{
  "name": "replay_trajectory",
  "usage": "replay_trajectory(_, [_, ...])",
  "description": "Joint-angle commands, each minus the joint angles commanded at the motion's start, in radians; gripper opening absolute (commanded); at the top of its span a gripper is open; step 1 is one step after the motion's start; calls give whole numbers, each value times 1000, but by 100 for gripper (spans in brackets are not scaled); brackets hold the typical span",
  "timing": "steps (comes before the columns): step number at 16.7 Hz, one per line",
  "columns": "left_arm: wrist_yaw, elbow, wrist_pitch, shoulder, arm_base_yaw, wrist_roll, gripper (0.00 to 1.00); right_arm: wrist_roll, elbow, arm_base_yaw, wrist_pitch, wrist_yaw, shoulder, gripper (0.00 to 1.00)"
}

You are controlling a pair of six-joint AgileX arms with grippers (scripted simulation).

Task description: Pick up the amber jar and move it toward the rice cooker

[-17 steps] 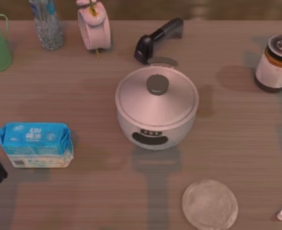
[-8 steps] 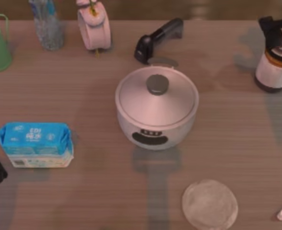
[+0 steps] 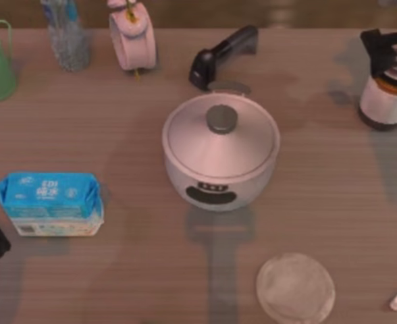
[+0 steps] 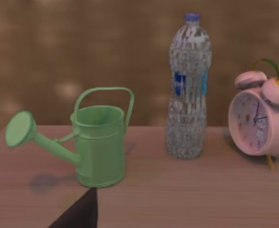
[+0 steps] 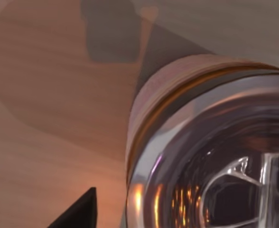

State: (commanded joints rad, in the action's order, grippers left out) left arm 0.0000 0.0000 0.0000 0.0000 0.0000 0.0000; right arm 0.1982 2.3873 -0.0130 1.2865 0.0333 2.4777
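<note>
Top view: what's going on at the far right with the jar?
The right gripper is over the amber jar at the table's far right edge, covering part of its lid; whether its jaws have closed cannot be told. The jar stands upright on the table, well apart from the rice cooker at the centre, so no move toward it shows yet. The right wrist view looks almost straight down on the jar's lid. The left arm sits parked at the left edge, facing a green watering can.
</note>
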Motion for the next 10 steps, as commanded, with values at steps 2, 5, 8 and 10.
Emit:
replay_trajectory(2, [0,0,0,0,0,0,100,1,-23,-4,-32,1,7,100])
replay_trajectory(5, [0,0,0,0,0,0,100,-2,-80,-8,-109,0,26,100])
replay_trajectory(8, [0,0,0,0,0,0,100,-4,-113,-10,-154,-1,39,100])
replay_trajectory(10, [0,0,0,0,0,0,100,-4,-113,-10,-154,-1,39,100])
